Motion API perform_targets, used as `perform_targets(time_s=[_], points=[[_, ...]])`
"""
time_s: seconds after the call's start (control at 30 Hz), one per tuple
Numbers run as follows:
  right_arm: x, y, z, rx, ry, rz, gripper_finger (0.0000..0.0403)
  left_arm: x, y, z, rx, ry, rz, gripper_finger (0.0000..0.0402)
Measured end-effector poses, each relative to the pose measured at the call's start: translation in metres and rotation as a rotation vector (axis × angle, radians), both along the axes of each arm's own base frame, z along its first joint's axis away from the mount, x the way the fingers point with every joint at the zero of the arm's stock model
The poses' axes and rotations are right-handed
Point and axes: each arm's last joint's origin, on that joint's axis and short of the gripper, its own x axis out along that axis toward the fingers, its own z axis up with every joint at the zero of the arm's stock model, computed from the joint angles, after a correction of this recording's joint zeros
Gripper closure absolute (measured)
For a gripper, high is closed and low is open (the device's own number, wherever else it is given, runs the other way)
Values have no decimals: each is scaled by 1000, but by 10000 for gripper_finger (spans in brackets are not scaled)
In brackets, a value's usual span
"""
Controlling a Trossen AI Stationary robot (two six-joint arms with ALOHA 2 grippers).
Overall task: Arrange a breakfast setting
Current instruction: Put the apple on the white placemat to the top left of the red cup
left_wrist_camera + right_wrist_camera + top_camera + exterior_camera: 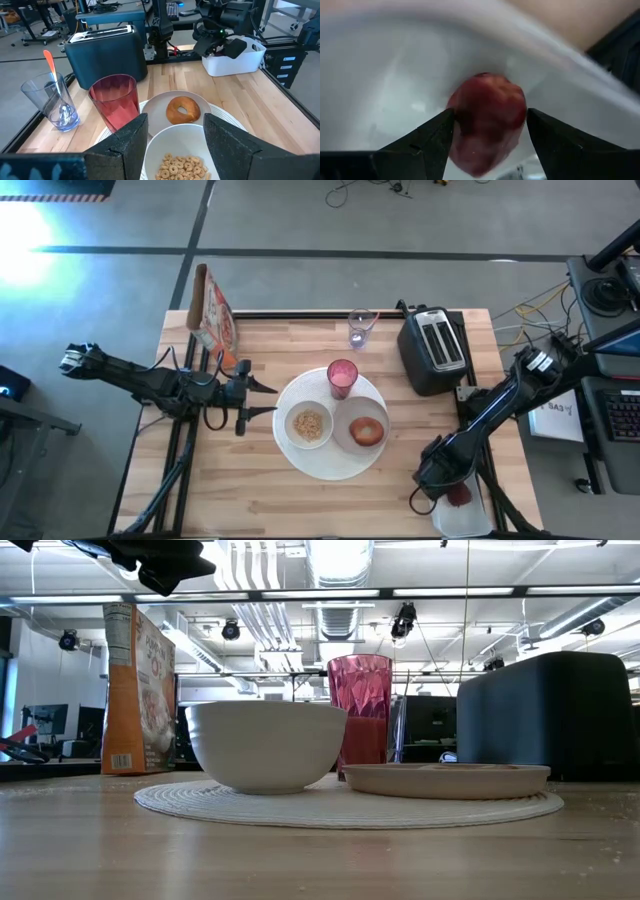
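The right gripper was down in the white tray at the table's 4 o'clock corner, its jaws spread wide to either side of the one dark-red fruit, the fingers just beside it; whether they touched it could not be told. The left gripper hovered at 9 o'clock of the big plate, jaws parted and holding nothing, pointing at the bowl.

On the plate, one of each: a bowl of cereal rings at 8 o'clock, a small plate at 4 o'clock carrying one bread ring, and a pink cup at 12 o'clock. One clear glass stood beyond the cup near the far edge, with one spoon, orange-handled, standing inside it.

One dark toaster sat at 2 o'clock of the plate, between the glass and the right arm. One cereal box stood at the table's 11 o'clock corner; its print was too small to read. In the low view the bowl hid part of the cup, and the toaster blocked the room behind on the right.
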Motion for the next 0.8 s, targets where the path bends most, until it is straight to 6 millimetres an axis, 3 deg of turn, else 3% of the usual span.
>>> perform_targets(time_s=[0.37, 0.8], points=[[-1, 4, 2, 99, 80, -11, 165, 0, 0, 0, -1, 1, 0, 225], [-11, 6, -9, 74, 82, -10, 165, 0, 0, 0, 0, 2, 0, 225]])
